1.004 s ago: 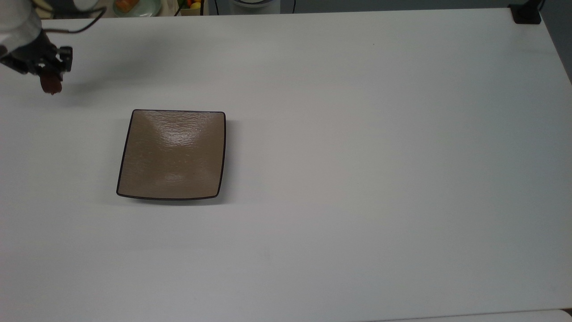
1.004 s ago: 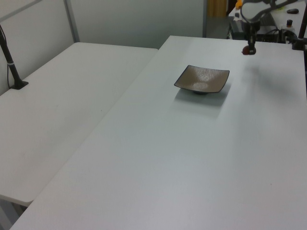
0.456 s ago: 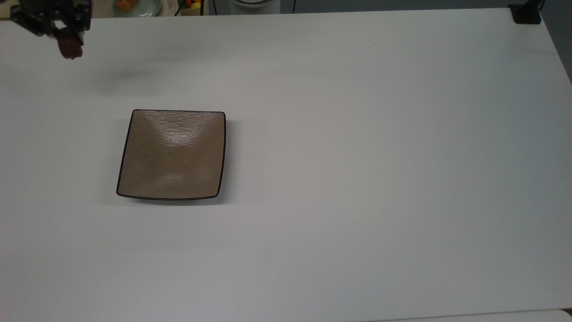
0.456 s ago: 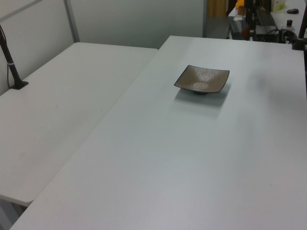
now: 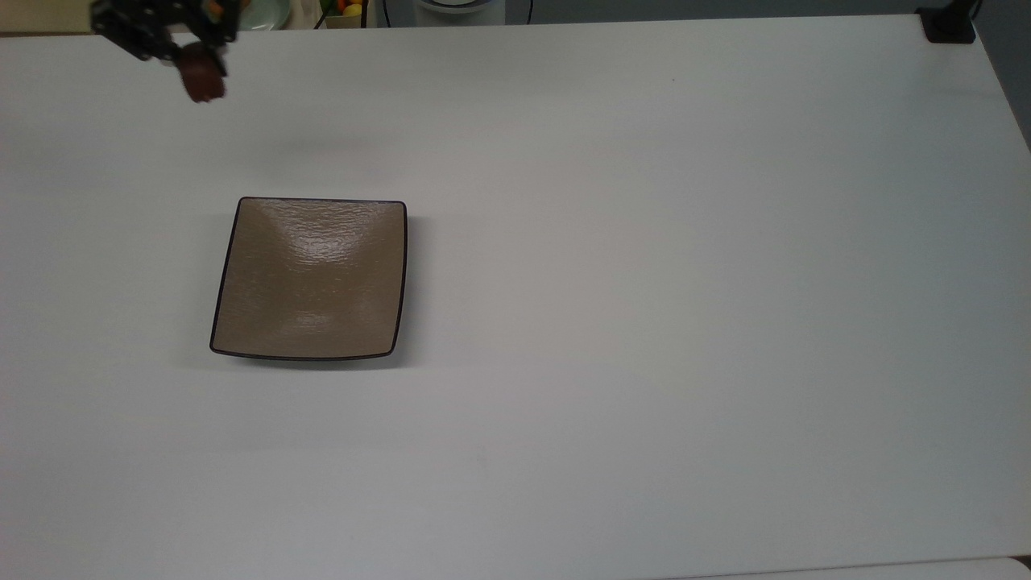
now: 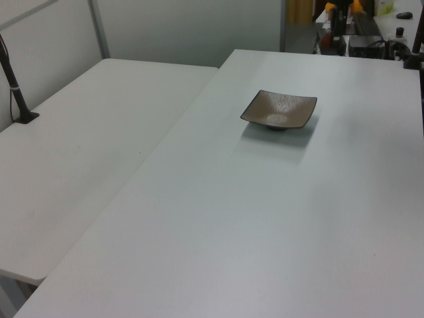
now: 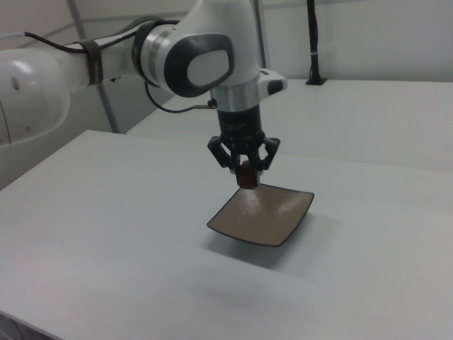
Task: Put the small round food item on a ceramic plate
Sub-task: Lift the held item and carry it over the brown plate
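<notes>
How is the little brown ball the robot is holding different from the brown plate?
The small round food item is a tiny, dark reddish-brown lump; the ceramic plate is much bigger, square and lighter tan with a thin dark rim. The food item hangs in the air, pinched in the end effector; the plate rests flat on the white table. The plate's surface is glossy and textured, the food item looks smooth. Both are brownish.
</notes>
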Robot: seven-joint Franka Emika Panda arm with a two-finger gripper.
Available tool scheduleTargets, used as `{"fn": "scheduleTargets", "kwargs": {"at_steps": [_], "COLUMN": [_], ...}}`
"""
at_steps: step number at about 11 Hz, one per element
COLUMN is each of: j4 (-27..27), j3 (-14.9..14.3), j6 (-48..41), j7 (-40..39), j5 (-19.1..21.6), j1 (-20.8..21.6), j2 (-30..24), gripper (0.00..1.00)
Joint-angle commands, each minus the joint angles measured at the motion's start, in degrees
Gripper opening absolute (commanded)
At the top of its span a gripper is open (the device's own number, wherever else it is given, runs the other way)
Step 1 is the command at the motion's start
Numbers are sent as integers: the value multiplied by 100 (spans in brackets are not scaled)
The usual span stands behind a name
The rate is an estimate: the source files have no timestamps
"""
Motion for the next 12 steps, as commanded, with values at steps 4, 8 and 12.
{"fn": "scheduleTargets", "kwargs": {"at_steps": [4, 8, 12], "j4": [28, -51, -112], "j3": [384, 384, 384], "j6": [1015, 2105, 2607], "j7": [1216, 1242, 1663], "j5": [80, 71, -8], "j1": [198, 313, 550], "j2": [630, 1281, 1791], "gripper": [35, 35, 36]}}
